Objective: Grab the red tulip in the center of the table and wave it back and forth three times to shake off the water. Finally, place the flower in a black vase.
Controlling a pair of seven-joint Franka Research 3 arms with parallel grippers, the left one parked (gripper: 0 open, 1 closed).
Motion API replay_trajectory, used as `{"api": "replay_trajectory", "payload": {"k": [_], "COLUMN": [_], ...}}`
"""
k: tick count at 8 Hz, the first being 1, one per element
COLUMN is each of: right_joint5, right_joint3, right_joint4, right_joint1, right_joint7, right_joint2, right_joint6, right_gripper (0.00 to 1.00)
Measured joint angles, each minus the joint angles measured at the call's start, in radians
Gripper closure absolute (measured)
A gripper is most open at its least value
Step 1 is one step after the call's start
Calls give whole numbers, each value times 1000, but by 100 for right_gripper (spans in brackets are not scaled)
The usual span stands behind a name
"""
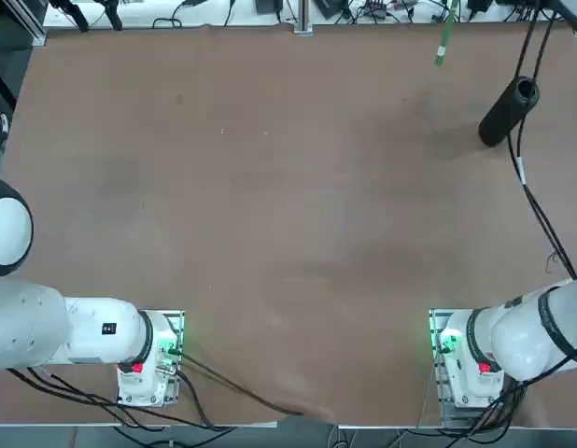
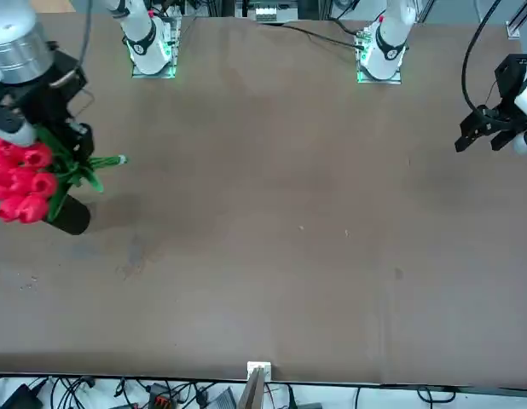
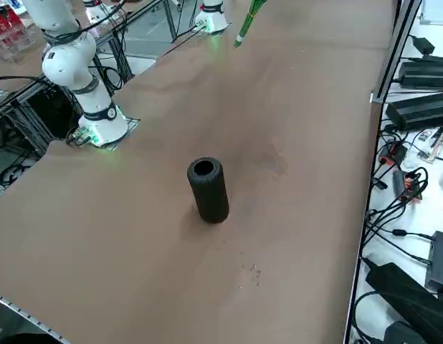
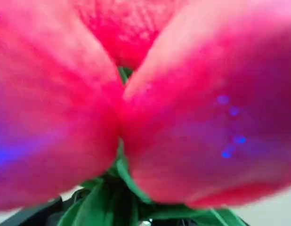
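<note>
The red tulip (image 2: 23, 181) hangs in the air at the table's far right corner, lying nearly level, red heads outward and stem tip (image 2: 118, 159) pointing inward. My right gripper (image 2: 73, 139) is shut on its leafy stem, high above the table, off to the side of the black vase (image 2: 72, 216). The vase (image 1: 508, 112) stands upright on the brown table (image 1: 288, 233), its round mouth (image 3: 203, 168) open. Only the green stem tip (image 1: 443, 42) shows in the top view, and again as the stem end (image 3: 246, 21) in the right side view. Red buds (image 4: 145, 103) fill the wrist view, with green leaves (image 4: 117, 202) below.
A black cable (image 1: 536, 201) runs over the table's right side past the vase. Power bricks and cables (image 3: 422, 107) lie beyond the table's far edge. The parked left gripper (image 2: 494, 128) hovers at the other side.
</note>
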Motion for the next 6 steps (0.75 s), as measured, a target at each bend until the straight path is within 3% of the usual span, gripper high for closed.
{"api": "replay_trajectory", "payload": {"k": [2, 3, 6], "right_joint5": [-23, -36, 14], "right_joint3": [-34, -68, -213], "right_joint4": [1, 1, 1], "right_joint1": [-22, -59, -250], "right_joint7": [-21, -102, -501], "right_joint2": [-10, -21, -27], "right_joint6": [-19, -22, 86], "right_gripper": [74, 74, 74]}}
